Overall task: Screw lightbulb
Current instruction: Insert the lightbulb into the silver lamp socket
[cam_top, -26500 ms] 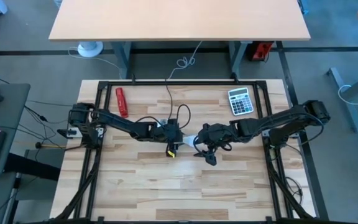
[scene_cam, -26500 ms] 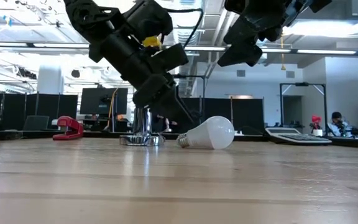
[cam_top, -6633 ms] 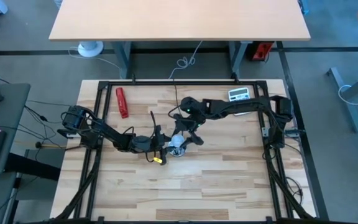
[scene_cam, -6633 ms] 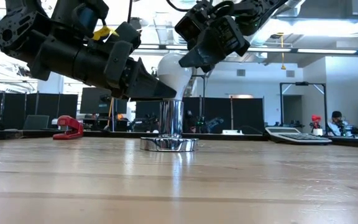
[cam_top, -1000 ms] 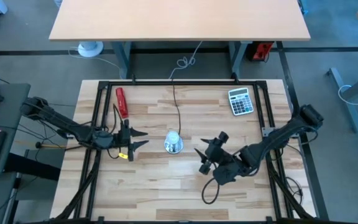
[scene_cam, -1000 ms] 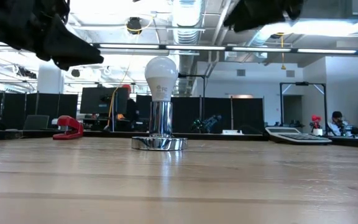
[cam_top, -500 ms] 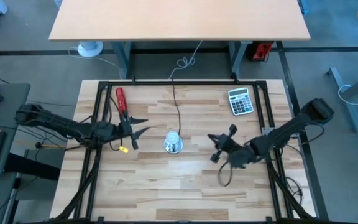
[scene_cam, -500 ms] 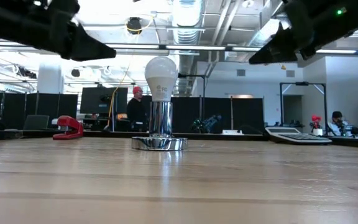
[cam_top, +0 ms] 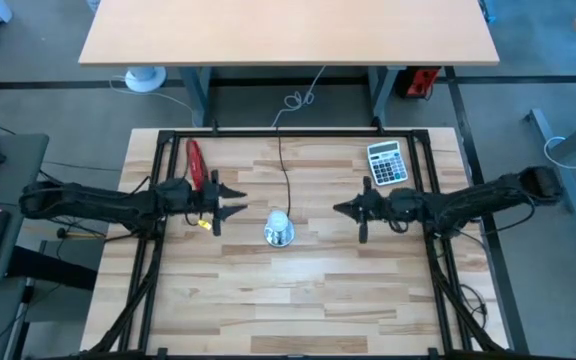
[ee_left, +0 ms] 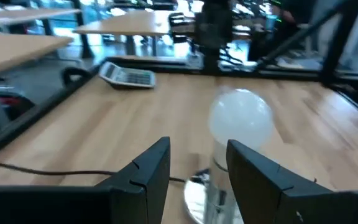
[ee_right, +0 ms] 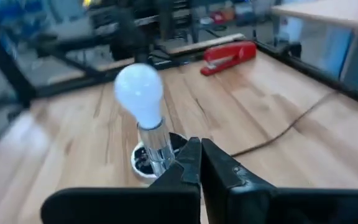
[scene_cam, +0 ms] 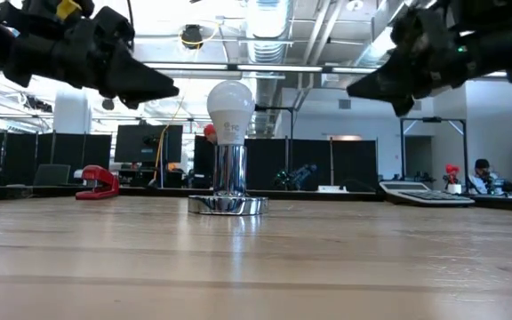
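Note:
The white lightbulb (scene_cam: 229,108) stands upright with its base in the shiny metal socket (scene_cam: 229,182) at the table's middle (cam_top: 279,228). It also shows in the left wrist view (ee_left: 241,121) and the right wrist view (ee_right: 140,92). My left gripper (cam_top: 234,201) hovers open a little left of the bulb, pointing at it (ee_left: 197,152). My right gripper (cam_top: 340,209) hovers shut to the bulb's right, pointing at it (ee_right: 199,146). Both hang above the table at about the bulb's height, touching nothing.
A red stapler (cam_top: 197,163) lies at the far left and a calculator (cam_top: 386,162) at the far right. The socket's black cord (cam_top: 286,170) runs from the socket to the far edge. Black frame rails (cam_top: 438,250) border the wooden top.
My right gripper has swung from the near right toward the far edge, turned level toward the bulb, and shut. My left gripper has moved a little toward the far edge and the bulb, staying open. The bulb has stood still in the socket.

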